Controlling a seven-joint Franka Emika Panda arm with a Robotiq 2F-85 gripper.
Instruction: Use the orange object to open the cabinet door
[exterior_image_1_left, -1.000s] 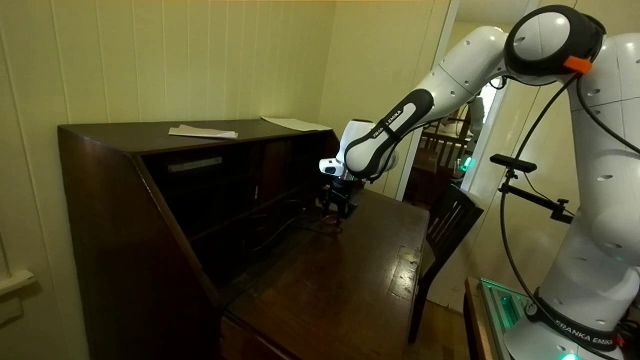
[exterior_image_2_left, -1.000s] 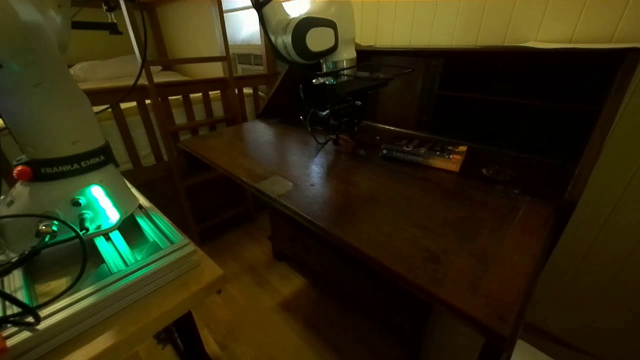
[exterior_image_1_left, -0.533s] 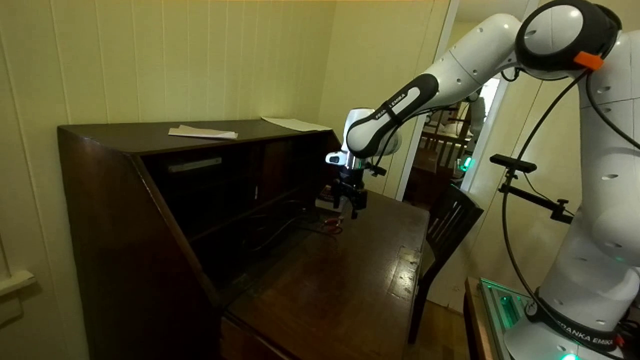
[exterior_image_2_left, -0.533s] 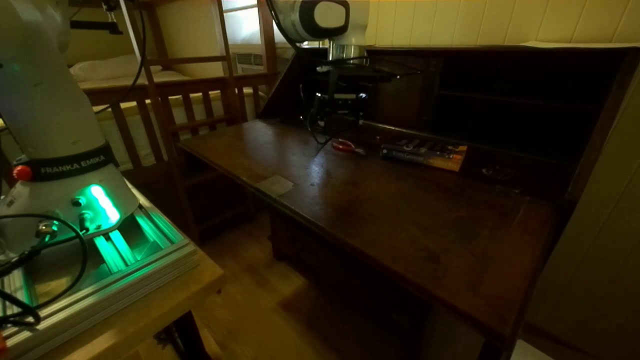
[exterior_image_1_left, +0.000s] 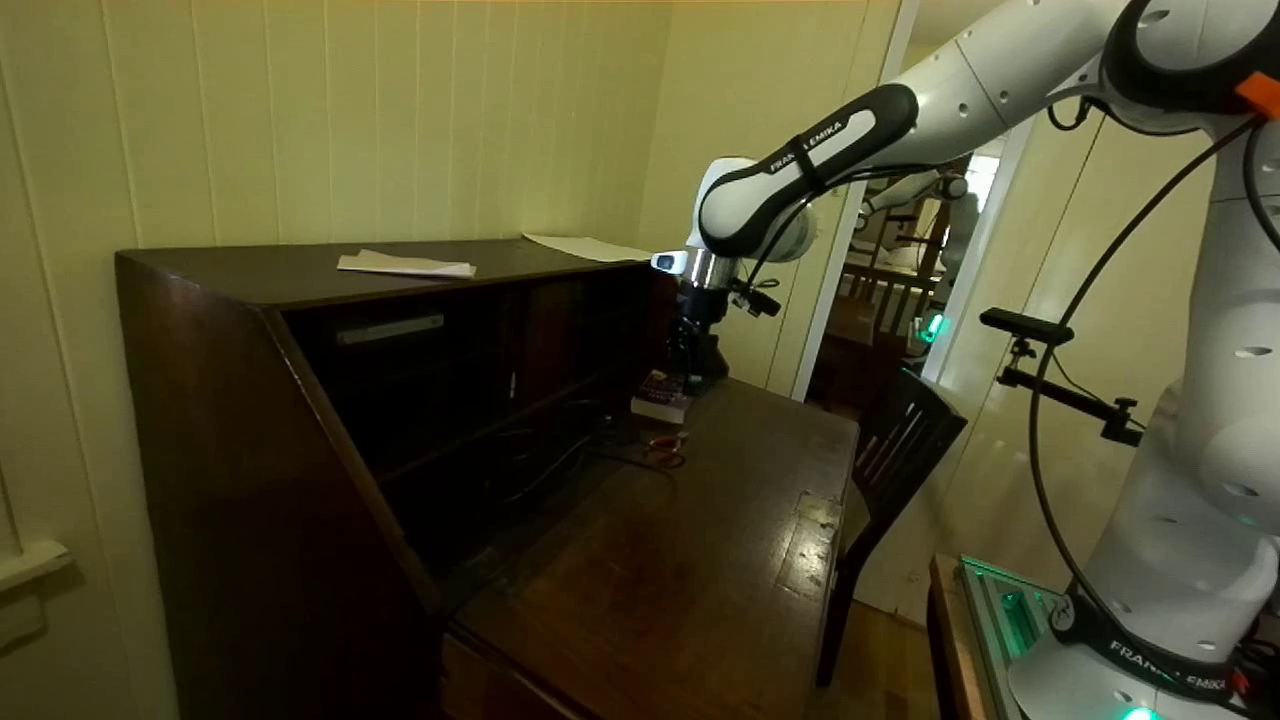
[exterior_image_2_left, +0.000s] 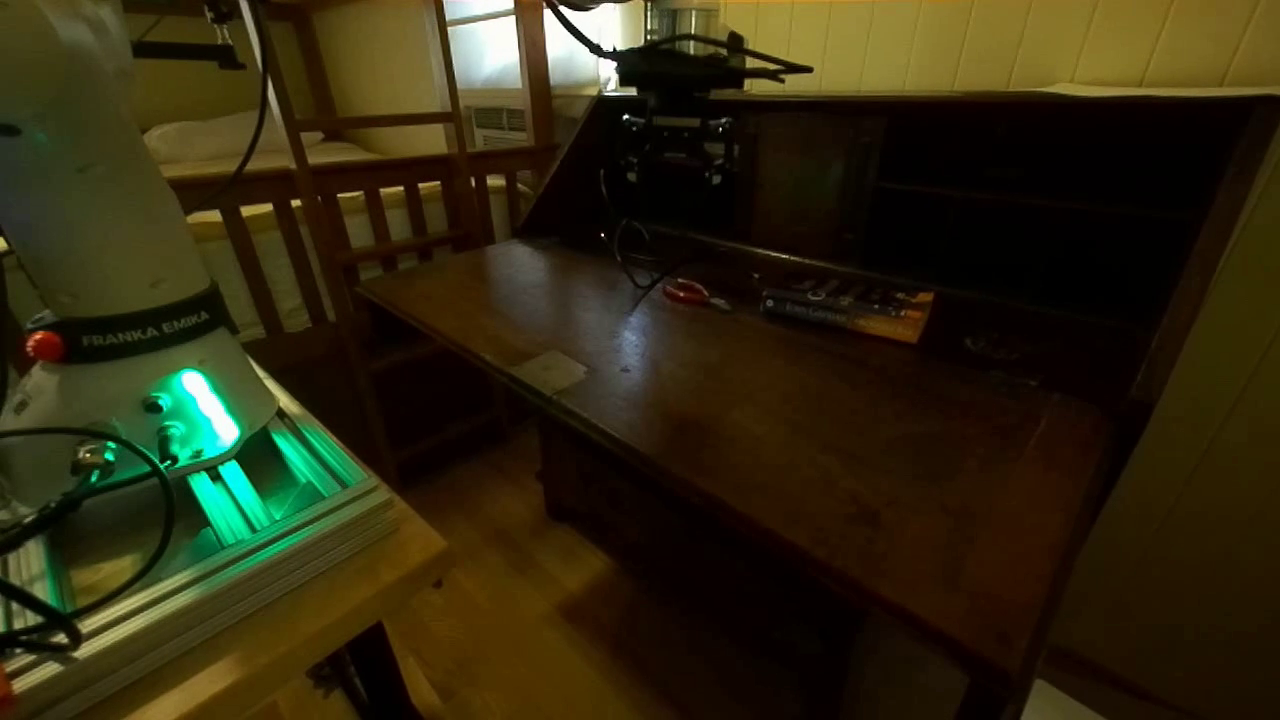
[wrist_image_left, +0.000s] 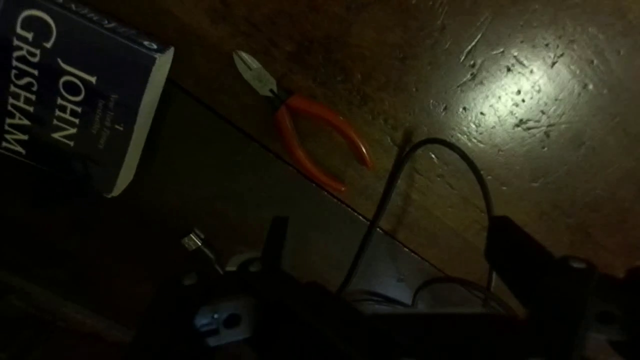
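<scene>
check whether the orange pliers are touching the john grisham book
Apart. The wrist view shows a strip of desktop between the pliers and the book.

- One pair of orange-handled pliers
- One book
- One slant-front desk
- One small upright cabinet door
- One robot arm
- One gripper, two fingers
- One slatted chair
- Two lots of pale paper, sheets too merged to count
- More than one cable, exact number hidden by shadow
</scene>
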